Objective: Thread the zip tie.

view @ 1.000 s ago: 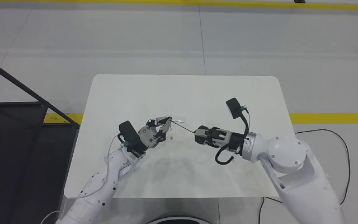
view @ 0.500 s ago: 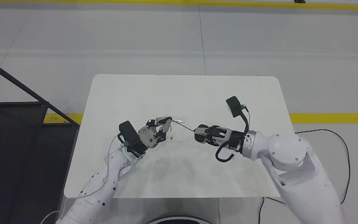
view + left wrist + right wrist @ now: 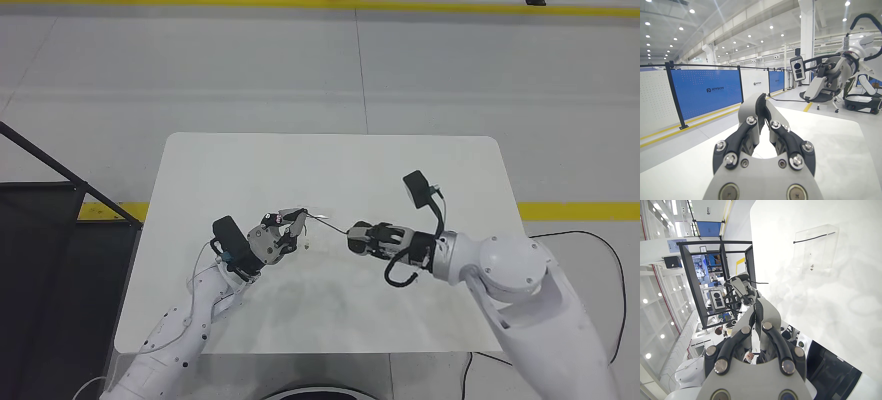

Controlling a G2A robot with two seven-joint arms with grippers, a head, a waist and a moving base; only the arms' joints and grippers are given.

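The left pincer (image 3: pixel 762 101) is clenched on one end of the zip tie (image 3: pixel 787 99). The zip tie runs straight from its tips to the right pincer (image 3: pixel 756 306), which is also clenched and grasps the other end. Both pincers are above the table (image 3: pixel 400 170), with tips facing each other, near. On the table below, a clear box (image 3: pixel 815 256) carries a second tie (image 3: pixel 813 238).

White table (image 3: pixel 400 160) on grey floor (image 3: pixel 200 60); yellow floor lines (image 3: pixel 580 211).
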